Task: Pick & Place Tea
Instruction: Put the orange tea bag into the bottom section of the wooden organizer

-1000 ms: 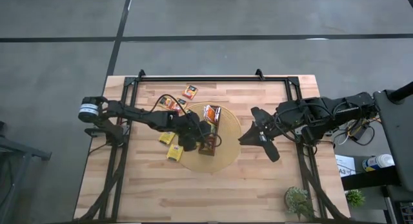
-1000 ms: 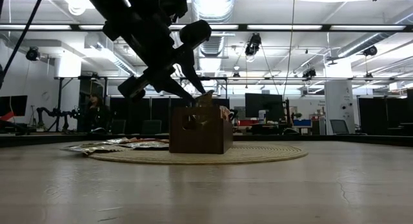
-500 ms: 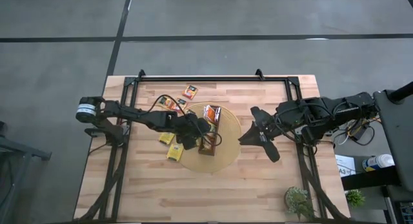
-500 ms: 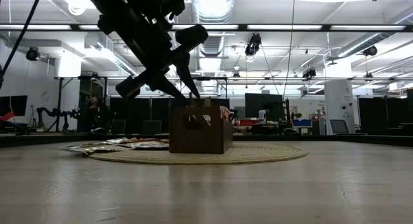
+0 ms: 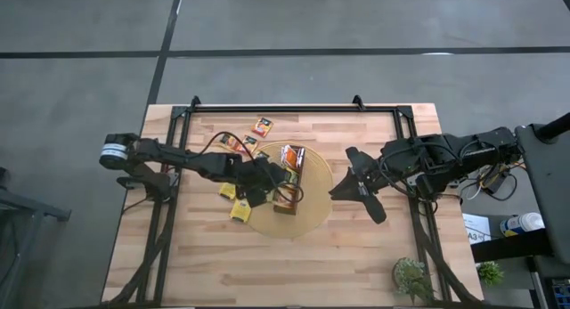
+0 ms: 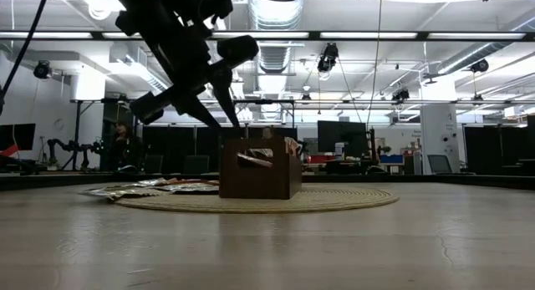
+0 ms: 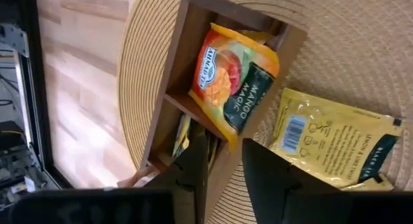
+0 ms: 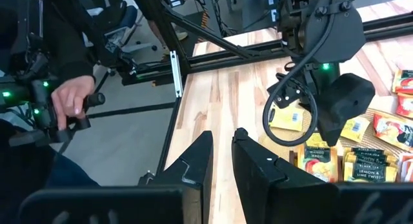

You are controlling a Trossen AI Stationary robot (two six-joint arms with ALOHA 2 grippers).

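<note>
The table (image 5: 356, 247) carries a round woven mat (image 7: 335, 30) with the brown tray (image 5: 291, 178). The left end effector (image 7: 222, 162) hovers beside it, fingers slightly apart, empty; the right end effector (image 8: 219, 161) waits nearly closed, empty. Tea sachets (image 5: 240, 210) lie loose beside the tray, and a "MANGO MAGIC" sachet (image 7: 235, 88) sits inside. They look light and floppy, so probably best pinched at an edge.

Overhead view evenly lit and soft, only faint shadows under the arms on the pale wooden table (image 5: 356, 256), grey floor flat with no glare. Table-level view is backlit: ceiling light strips (image 6: 359, 35) glow bright, the arm (image 6: 180, 48) reads as a near-black silhouette, the box (image 6: 260, 169) is dim, and the nearest tabletop is blurred. Left wrist picture is warm and bright, packet (image 7: 235, 85) print sharp, dark fingers (image 7: 271, 179) soft, possibly out of focus. Right wrist picture is well lit on the wood, murky toward the person's hand (image 8: 72, 98)
</note>
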